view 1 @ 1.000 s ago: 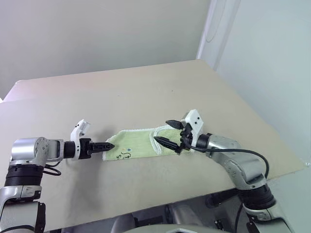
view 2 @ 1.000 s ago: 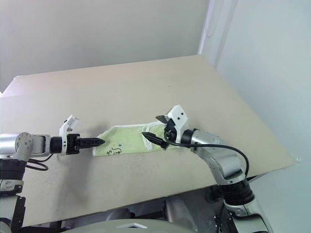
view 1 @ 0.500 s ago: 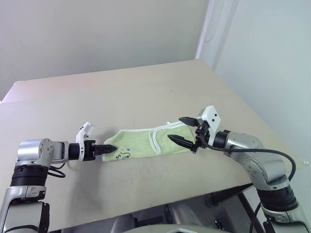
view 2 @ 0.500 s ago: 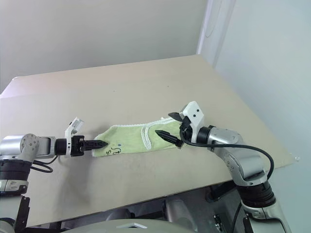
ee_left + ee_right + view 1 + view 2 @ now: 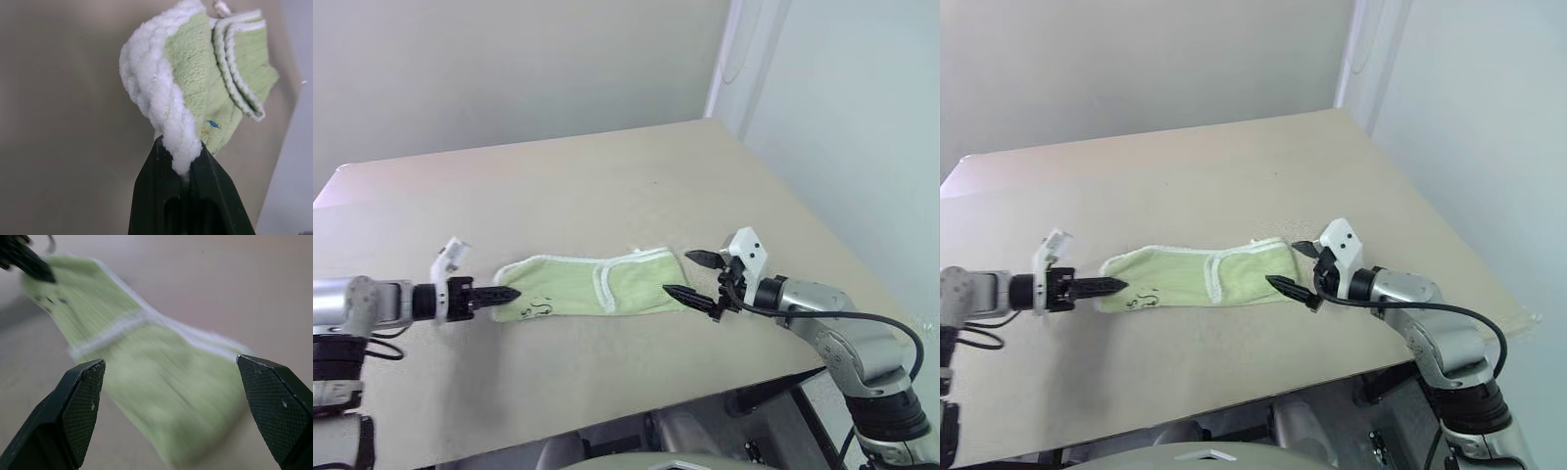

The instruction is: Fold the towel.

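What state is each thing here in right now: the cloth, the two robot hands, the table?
towel: lying stretched out on the table, one end folded over, the other end pinched.
left gripper: fingers shut on the towel's end.
right gripper: fingers wide open, holding nothing.
table: bare apart from the towel.

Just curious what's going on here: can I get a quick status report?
Left claw shut on the towel end. Right claw open at its other end. Towel stretched along the table, partly folded. Nothing in the way.

Broad beige table [image 5: 607, 186], plain pale wall [image 5: 509, 69] behind it, whitish wall [image 5: 842, 117] alongside
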